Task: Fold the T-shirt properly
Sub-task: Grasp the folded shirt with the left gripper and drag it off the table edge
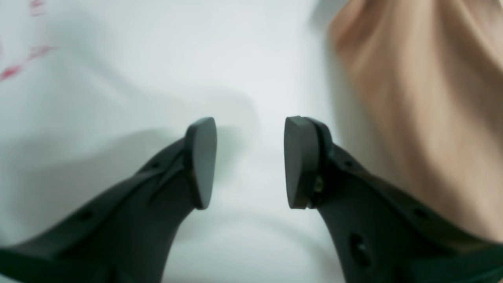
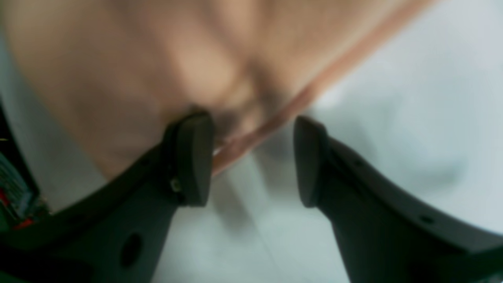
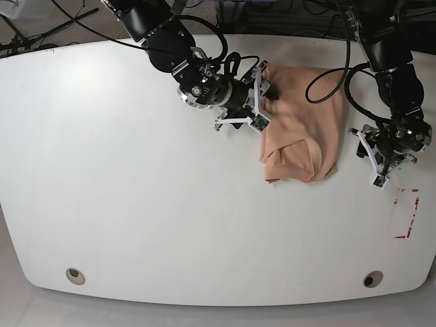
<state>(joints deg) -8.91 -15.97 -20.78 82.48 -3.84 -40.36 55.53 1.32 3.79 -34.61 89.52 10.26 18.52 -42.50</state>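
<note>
Fingers of the right hand (image 2: pixel 253 157) stand spread and released, holding nothing, in the right wrist view: two matte black pads, flat-faced and rounded at the tips, on smooth dark plastic arms with small bolt holes. A rolled hem of the T-shirt (image 2: pixel 157 67) runs diagonally through the gap and appears to touch the left pad (image 2: pixel 194 157), though blur leaves contact unsure. Above the pads the soft peach knit fills the upper left of the frame in loose, blurred folds; pale tabletop (image 2: pixel 412 118) fills the right.

The left hand (image 1: pixel 250 161) is likewise parted and grips nothing, its pads over bare white tabletop (image 1: pixel 137 59). Draped peach cloth (image 1: pixel 424 98) occupies the upper right of that frame, beside the right-hand finger. Faint red marks (image 1: pixel 23 63) smear the upper left corner.

Only the base view shows the whole scene: the T-shirt (image 3: pixel 303 126) lies right of centre in the upper half of a rounded white tabletop (image 3: pixel 136 204), bunched into a rough, partly folded oblong with a flap turned over at its lower edge. The right hand (image 3: pixel 259 102) sits at the cloth's left edge; the left hand (image 3: pixel 381 160) rests just off its right side, apart from the fabric. A red dashed rectangle (image 3: pixel 406 214) marks the tabletop at far right, and black cables (image 3: pixel 327 75) loop over the shirt's upper right.
</note>
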